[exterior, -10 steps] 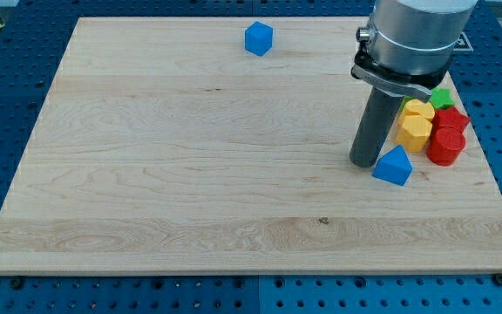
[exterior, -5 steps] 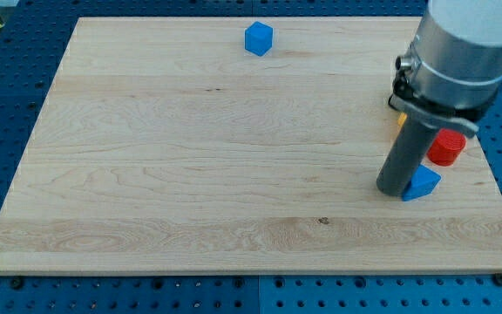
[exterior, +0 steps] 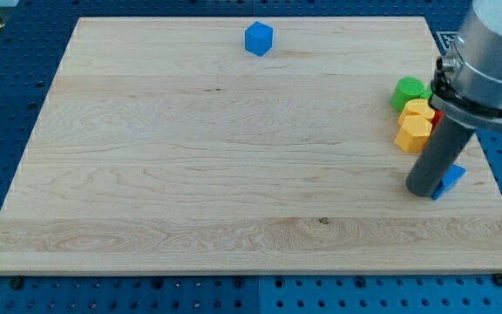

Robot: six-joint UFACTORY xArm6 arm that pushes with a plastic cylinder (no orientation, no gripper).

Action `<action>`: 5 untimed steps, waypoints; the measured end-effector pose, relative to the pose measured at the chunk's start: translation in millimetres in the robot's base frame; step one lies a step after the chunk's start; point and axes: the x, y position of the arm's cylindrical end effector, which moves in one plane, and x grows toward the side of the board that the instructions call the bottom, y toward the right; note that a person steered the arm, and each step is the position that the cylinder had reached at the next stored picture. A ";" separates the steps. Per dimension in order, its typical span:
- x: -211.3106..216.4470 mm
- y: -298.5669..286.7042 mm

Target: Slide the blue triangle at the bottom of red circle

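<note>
Just to the view's right of my tip [exterior: 426, 193], and touching it, lay the blue triangle [exterior: 450, 179], mostly hidden behind the rod so that only one corner and a slanted face showed. My tip had no jaws to open or close; it was a plain dark round rod resting on the wooden board [exterior: 190, 174] near its right edge. Above my tip and slightly left sat two yellow blocks [exterior: 415, 124], a hexagon and a heart, one pressed against the other, and a green block [exterior: 408, 91] just beyond them. A sliver of a red block [exterior: 437, 116] showed beside the rod; its shape could not be made out. Far off toward the view's top left stood a blue cube [exterior: 258, 38]. The board was pale, smooth wood with fine grain.
</note>
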 end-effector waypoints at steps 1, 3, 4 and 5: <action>15.0 7.5; 1.4 32.5; 10.8 24.5; 3.7 -0.5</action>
